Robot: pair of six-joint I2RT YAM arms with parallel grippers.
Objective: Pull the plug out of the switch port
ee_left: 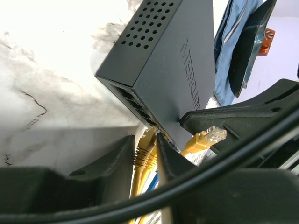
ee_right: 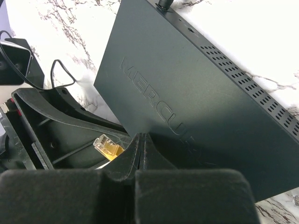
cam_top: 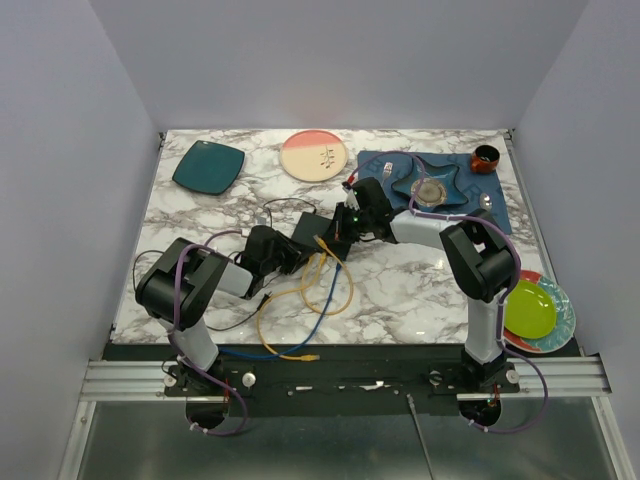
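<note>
Bench (cam_top: pixel 420 290), marble top, read left to right.

- Far left corner: teal square plate (cam_top: pixel 208 165), well apart from the work area.
- Left arm reaches in from the near left. The left tool (ee_left: pixel 145 156) sits at the socket face of the switch (ee_left: pixel 173 60). Its two fingers (ee_left: pixel 114 163) are on either side of the yellow plug (ee_left: pixel 147 137), which is seated in a socket near the end of the row. The fingers are drawn in against the plug's boot and grasp it.
- A blue cable (ee_left: pixel 150 184) runs down beside the yellow one, between the same fingers.
- Top view: yellow cable (cam_top: pixel 300 300) and blue cable loop over the bench in front of the switch. One yellow end lies loose near the front edge (cam_top: pixel 310 356).
- The switch is at the bench middle, lettered top face up, vent holes along one side. It lies between the two tools.
- A second yellow plug (ee_left: pixel 206 138) is out of any socket, loose just beside the switch corner, between the two tools.
- The right tool (ee_right: pixel 141 140) is clenched, tips together with nothing between them. The tips press on the switch's top face by the lettering.
- Back centre: pink-and-cream plate (cam_top: pixel 313 156).
- Back right: blue cloth (cam_top: pixel 495 205) carrying a dark dish, with an orange cup (cam_top: pixel 486 158) at its corner.
- Near right edge: green plate (cam_top: pixel 528 310) on stacked plates.
</note>
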